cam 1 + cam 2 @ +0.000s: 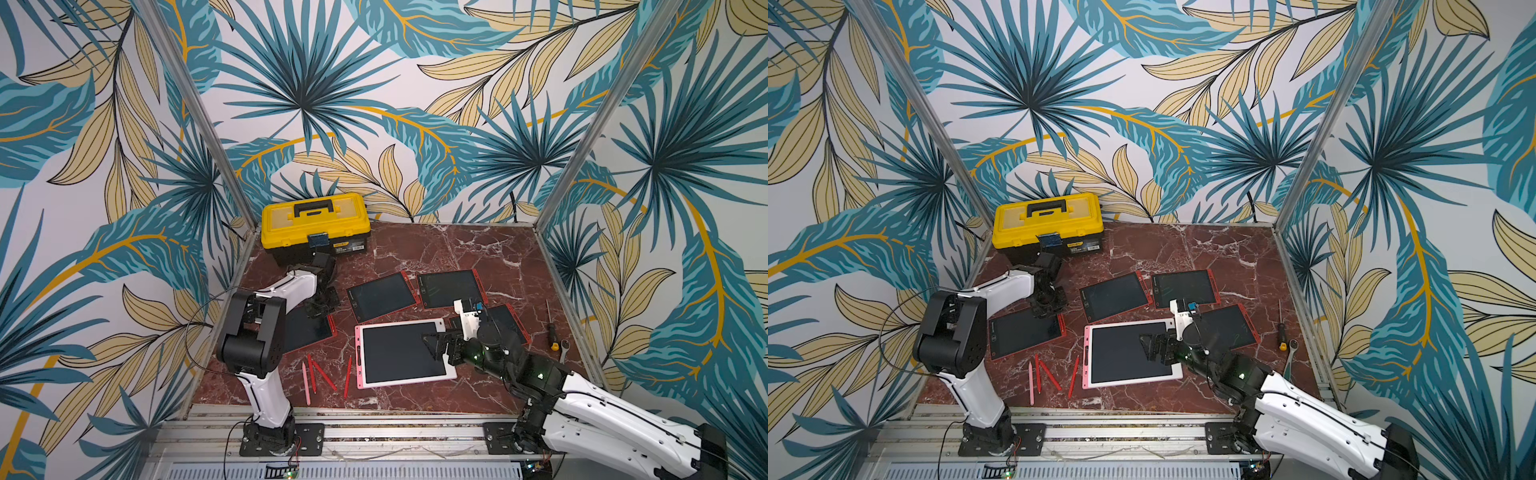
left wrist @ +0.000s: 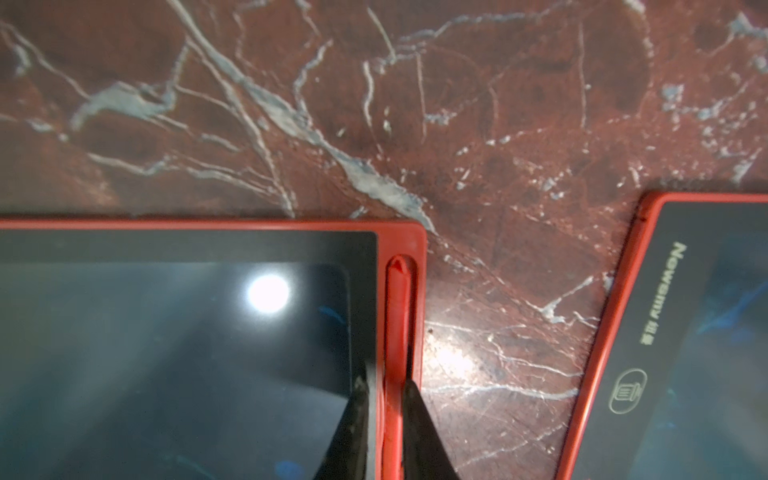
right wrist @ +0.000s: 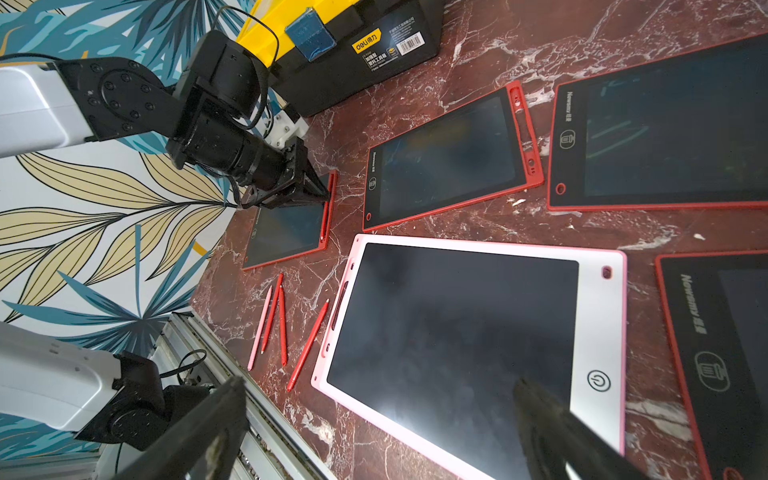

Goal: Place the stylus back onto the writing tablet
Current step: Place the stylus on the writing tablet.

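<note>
A red stylus [image 2: 397,332] lies along the side slot of a red-framed writing tablet [image 2: 166,353] at the table's left. My left gripper [image 2: 386,388] is shut on the stylus, one black finger on each side of it. Both top views show that gripper [image 1: 320,309] pointing down over the tablet's [image 1: 305,332] far right corner, and the right wrist view shows the same [image 3: 322,193]. My right gripper [image 3: 378,411] hangs open above the pink-framed tablet [image 1: 399,353] with nothing between its fingers.
Several loose styluses [image 1: 328,374], red and one pink, lie near the front edge. Three more red tablets [image 1: 380,297] [image 1: 451,289] [image 1: 509,322] lie mid-table. A yellow toolbox [image 1: 313,226] stands at the back left. A screwdriver [image 1: 550,328] and a wrench [image 1: 563,351] lie at the right.
</note>
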`<state>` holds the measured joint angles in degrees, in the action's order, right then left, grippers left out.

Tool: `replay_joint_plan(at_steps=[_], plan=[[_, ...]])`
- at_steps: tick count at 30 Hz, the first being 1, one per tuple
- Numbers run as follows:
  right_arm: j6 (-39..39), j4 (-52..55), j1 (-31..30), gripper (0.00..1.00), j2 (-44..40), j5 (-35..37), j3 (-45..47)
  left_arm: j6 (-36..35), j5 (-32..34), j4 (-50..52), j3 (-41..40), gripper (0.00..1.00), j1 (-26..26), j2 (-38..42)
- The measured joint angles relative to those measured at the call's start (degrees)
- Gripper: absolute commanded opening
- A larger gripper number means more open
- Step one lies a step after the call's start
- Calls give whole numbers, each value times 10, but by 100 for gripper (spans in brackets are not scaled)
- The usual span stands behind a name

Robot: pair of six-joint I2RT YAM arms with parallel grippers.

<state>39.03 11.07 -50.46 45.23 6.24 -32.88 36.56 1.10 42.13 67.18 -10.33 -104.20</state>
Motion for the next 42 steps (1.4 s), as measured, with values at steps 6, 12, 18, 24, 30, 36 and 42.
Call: replay_joint_plan(at_steps=[6, 12, 18, 24, 30, 36, 42], plan=[[0, 0, 0, 100, 2, 0, 0, -1, 0, 0, 0, 18, 3, 0], [0, 0, 0, 99, 2, 0, 0, -1, -5, -2, 0, 20, 7, 3], [0, 0, 0, 100, 9, 0, 0, -3, -10, -1, 0, 18, 7, 15], [1, 0, 0, 100, 10, 0, 0, -3, -9, -1, 0, 12, 7, 15], [2, 0, 0, 100, 10, 0, 0, -9, -13, -1, 0, 7, 7, 15], [2, 0, 0, 100, 10, 0, 0, -12, -17, -1, 0, 2, 7, 15], [4, 0, 0, 100, 10, 0, 0, -12, -22, -1, 0, 0, 8, 12]])
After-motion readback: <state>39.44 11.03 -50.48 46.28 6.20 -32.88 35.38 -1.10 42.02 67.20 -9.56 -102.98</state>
